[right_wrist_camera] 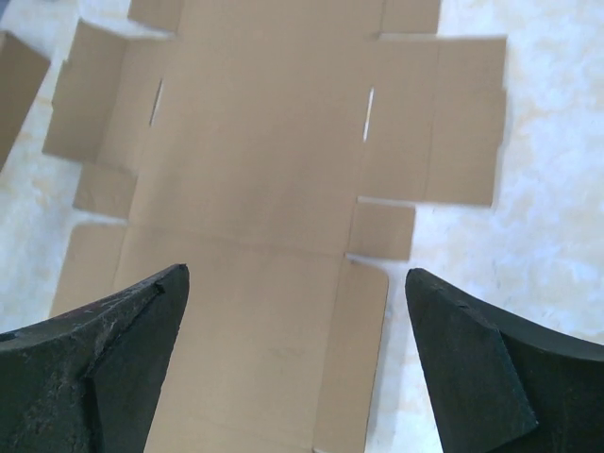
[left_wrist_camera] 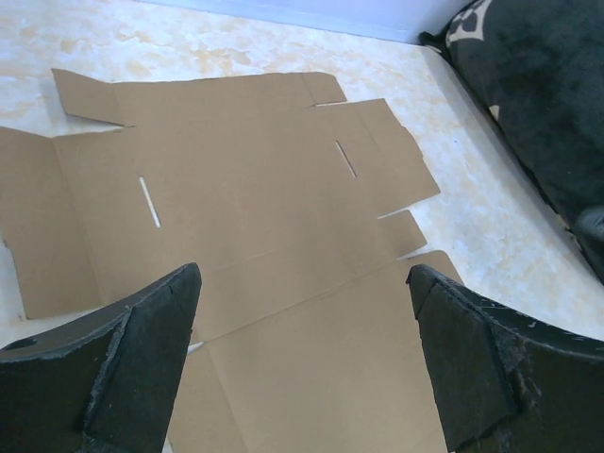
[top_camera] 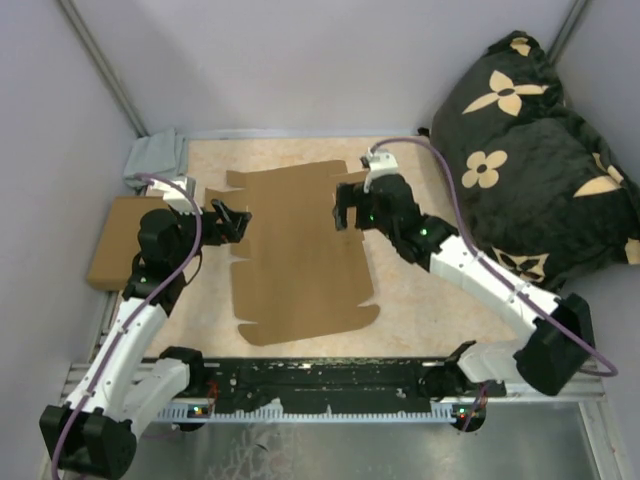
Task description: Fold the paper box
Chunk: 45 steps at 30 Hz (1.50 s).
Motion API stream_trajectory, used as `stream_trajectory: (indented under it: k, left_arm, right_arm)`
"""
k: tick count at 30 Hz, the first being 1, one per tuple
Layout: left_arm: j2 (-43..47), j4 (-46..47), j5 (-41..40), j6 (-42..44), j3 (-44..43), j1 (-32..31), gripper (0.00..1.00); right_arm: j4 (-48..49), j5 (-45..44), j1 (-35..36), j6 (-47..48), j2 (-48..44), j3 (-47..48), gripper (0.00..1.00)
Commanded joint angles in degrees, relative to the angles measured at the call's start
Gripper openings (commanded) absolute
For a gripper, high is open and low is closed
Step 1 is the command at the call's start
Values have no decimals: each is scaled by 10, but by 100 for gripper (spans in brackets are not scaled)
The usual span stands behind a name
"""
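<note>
1. On the table (top_camera: 430,290), mid-frame in the top view, the paper box (top_camera: 300,255) is laid out flat and unfolded. It is a brown die-cut sheet with its long axis running away from the arm bases.
2. Most side flaps and tabs are seen lying level with the main panel; the outer flap on the left side is bent up a little. Crease lines and two narrow slots (left_wrist_camera: 149,203) are visible in the wrist views.
3. The left arm (top_camera: 130,330) is reached in from the left. The left jaws are positioned at the sheet's left edge, over its far half.
4. Left jaws: spread wide, nothing gripped. In the left wrist view only the flat sheet is seen in the gap between them.
5. The right arm (top_camera: 480,275) is reached in from the right. The right jaws are positioned at the sheet's right edge, near the far corner.
6. Right jaws: spread wide, nothing gripped. The sheet is seen below and ahead of them in the right wrist view.
7. Neither jaw set touches the sheet.
8. A black cushion (top_camera: 530,150) with beige flowers is propped at the far right, apart from the sheet.
9. A plain cardboard box (top_camera: 115,255) is set at the left table edge, with a grey cloth (top_camera: 155,158) beyond it.
</note>
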<state>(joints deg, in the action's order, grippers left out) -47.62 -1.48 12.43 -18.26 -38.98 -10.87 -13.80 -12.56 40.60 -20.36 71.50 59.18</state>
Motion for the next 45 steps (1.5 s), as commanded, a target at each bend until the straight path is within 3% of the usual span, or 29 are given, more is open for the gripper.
stream_trajectory:
  k: [1,9,17,21,29,45]
  left_arm:
    - [-21,-8,-51,5,-5,2,97]
    - [-114,-7,-72,-10,-68,2,94]
    - [-176,-87,-120,-22,-131,2,92]
    - [-184,-69,-118,-45,-83,3,92]
    - [-219,-42,-98,-92,-4,4,90]
    - [-293,-100,-159,-104,-22,4,87]
  right_arm:
    - [-55,-13,-17,29,86,157,99]
    - [-199,64,-79,29,299,452,99]
    - [-275,134,-153,4,425,583,99]
    - [-268,148,-172,-4,436,517,99]
    - [-169,168,-173,-13,376,296,98]
    - [-129,203,-174,-16,372,205,95]
